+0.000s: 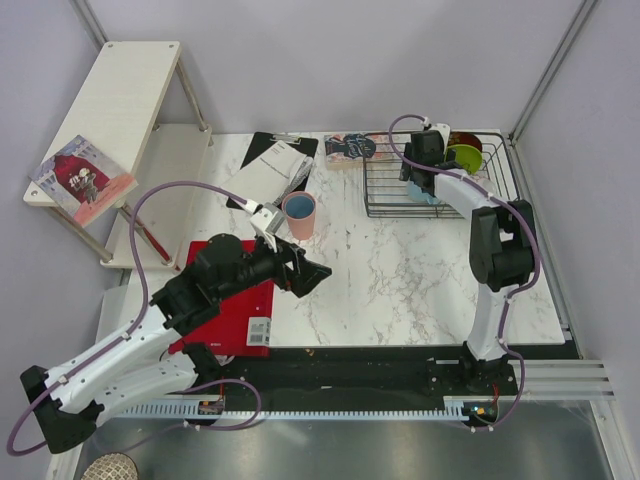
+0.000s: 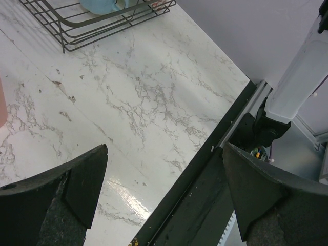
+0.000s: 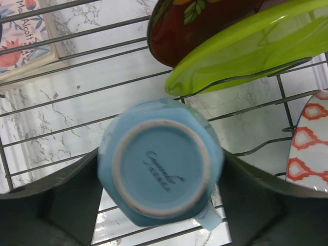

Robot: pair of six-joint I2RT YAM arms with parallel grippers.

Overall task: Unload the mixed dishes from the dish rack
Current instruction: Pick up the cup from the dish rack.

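Note:
The black wire dish rack (image 1: 440,195) stands at the back right of the marble table. My right gripper (image 1: 418,172) reaches into it and is closing on the upturned light blue mug (image 3: 160,166), whose base faces the wrist camera, a finger (image 3: 72,200) on each side. The lime-green plate (image 3: 246,43) and the dark red floral plate (image 3: 197,25) stand just behind the mug. A white dish with a red lattice pattern (image 3: 310,138) leans at the right. A pink cup with a blue inside (image 1: 299,215) stands on the table. My left gripper (image 1: 305,272) is open and empty near it.
A flat red board (image 1: 235,310) lies under my left arm. A black clipboard (image 1: 270,165) and a book (image 1: 350,150) lie at the back, and a pale wooden shelf unit (image 1: 120,110) stands at the far left. The rack's corner (image 2: 102,28) shows in the left wrist view.

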